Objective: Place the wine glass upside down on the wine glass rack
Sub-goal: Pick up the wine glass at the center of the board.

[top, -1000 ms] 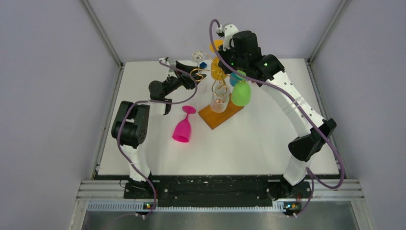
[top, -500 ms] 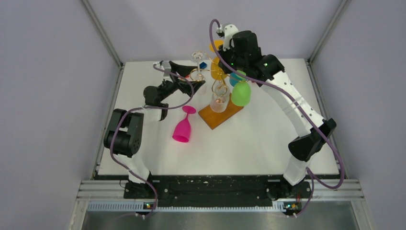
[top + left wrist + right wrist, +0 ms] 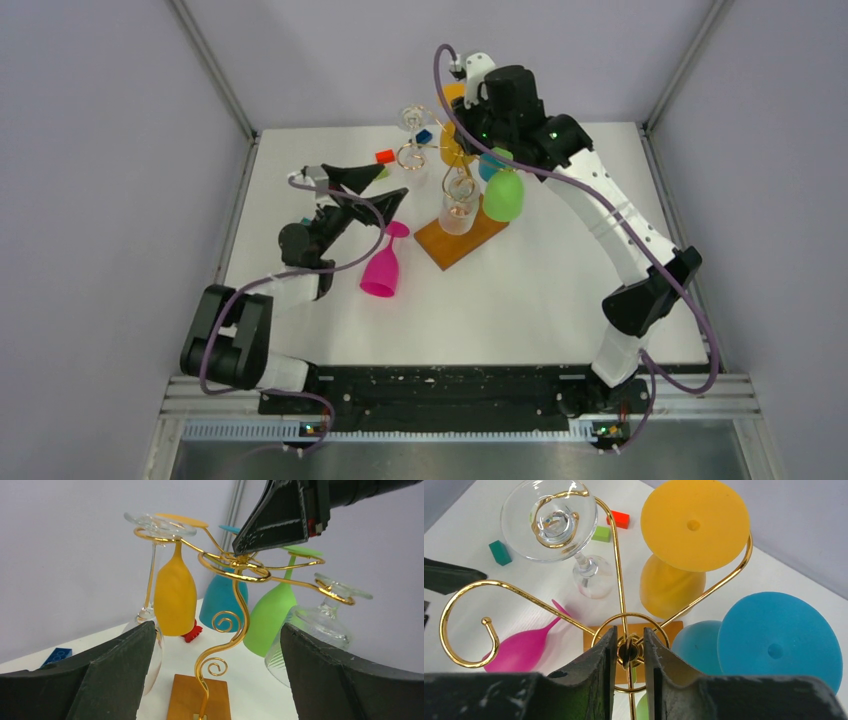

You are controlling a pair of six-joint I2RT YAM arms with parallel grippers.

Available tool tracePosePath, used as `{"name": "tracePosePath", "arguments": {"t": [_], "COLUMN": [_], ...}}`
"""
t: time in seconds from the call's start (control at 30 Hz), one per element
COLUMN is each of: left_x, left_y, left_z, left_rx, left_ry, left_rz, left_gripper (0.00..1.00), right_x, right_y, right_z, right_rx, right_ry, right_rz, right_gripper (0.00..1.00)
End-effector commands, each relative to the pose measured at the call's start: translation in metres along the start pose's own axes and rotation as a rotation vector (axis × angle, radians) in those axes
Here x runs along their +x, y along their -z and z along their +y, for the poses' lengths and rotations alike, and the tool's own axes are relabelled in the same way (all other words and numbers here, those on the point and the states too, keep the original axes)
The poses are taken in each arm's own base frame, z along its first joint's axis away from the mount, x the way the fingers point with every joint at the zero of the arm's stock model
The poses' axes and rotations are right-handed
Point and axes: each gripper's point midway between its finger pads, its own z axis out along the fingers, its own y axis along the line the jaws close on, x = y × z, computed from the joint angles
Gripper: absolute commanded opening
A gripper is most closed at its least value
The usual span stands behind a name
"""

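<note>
Pink wine glass lying, L gripper agape (empty), R gripper astride rack

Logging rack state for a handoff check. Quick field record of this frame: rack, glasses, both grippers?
rack: wine glass rack, upright
hung inverted: yellow glass, teal glass, green glass, clear glass, second clear glass
free arm: one empty spiral
pink glass: on its side on table, beside rack base
left gripper: open, empty, raised, facing rack
right gripper: astride rack's top centre; grip unclear
</note>
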Motion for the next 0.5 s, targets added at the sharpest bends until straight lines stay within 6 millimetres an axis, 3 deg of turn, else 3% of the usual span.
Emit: {"name": "tracePosePath", "arguments": {"t": [0.0, 0.13, 0.17, 0.47], "left_x": [-0.021, -0.014, -0.006, 0.006], "left_y": [0.009, 0.018, 0.023, 0.053], "left_z": [-0.005, 0.004, 0.008, 0.020], "left_rx": [-0.083, -0.243, -0.297, -0.520], "left_ry": [-0.035, -0.033, -0.020, -0.006], "left_rz": [-0.038, 0.039, 0.087, 0.257], "left_gripper": [0.99, 0.99, 0.99, 0.96], "right_x": [-0.005, -0.013, -0.015, -0.040], "right_y": [0.003, 0.005, 0.006, 0.026], "right_z": [0.000, 0.002, 0.002, 0.000], "right_rx": [0.005, -0.002, -0.005, 0.003], "right_ry": [0.020, 0.020, 0.020, 0.029], "right_rz": [-0.029, -0.066, -0.076, -0.181], "right_gripper": [0.27, 0.37, 0.39, 0.47]}}
